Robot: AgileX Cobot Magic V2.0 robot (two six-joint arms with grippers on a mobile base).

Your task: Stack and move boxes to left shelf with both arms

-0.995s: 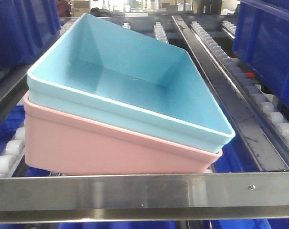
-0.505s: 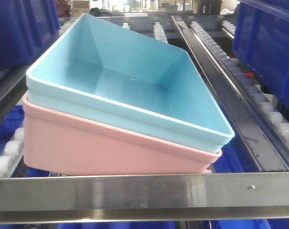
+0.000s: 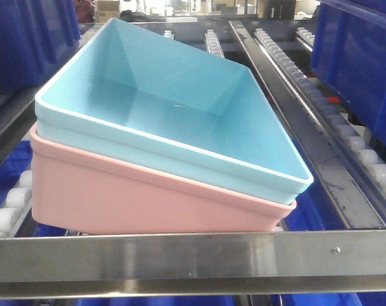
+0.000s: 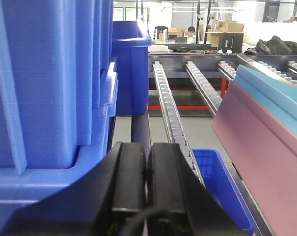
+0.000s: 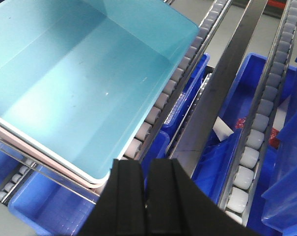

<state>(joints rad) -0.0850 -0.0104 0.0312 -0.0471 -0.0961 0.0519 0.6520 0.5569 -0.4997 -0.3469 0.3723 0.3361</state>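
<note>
The light blue box [image 3: 173, 108] is nested in the salmon pink box [image 3: 135, 197]. The stack rests askew on the steel shelf, just behind its front rail [image 3: 193, 255]. In the left wrist view the stack's pink side [image 4: 266, 147] is at the right, apart from my left gripper [image 4: 147, 152], which is shut and empty. In the right wrist view the blue box [image 5: 84, 73] with a pink rim under it fills the left. My right gripper [image 5: 146, 169] is shut and empty, just off the stack's near corner.
Dark blue bins stand at the left [image 3: 27, 38] and right [image 3: 358, 57] of the shelf, and close at the left in the left wrist view [image 4: 45, 83]. Roller lanes [image 3: 346, 121] and steel rails run back. More blue bins sit on the level below [image 5: 236, 137].
The stacked boxes have shifted very slightly left; otherwise nothing has visibly moved.
</note>
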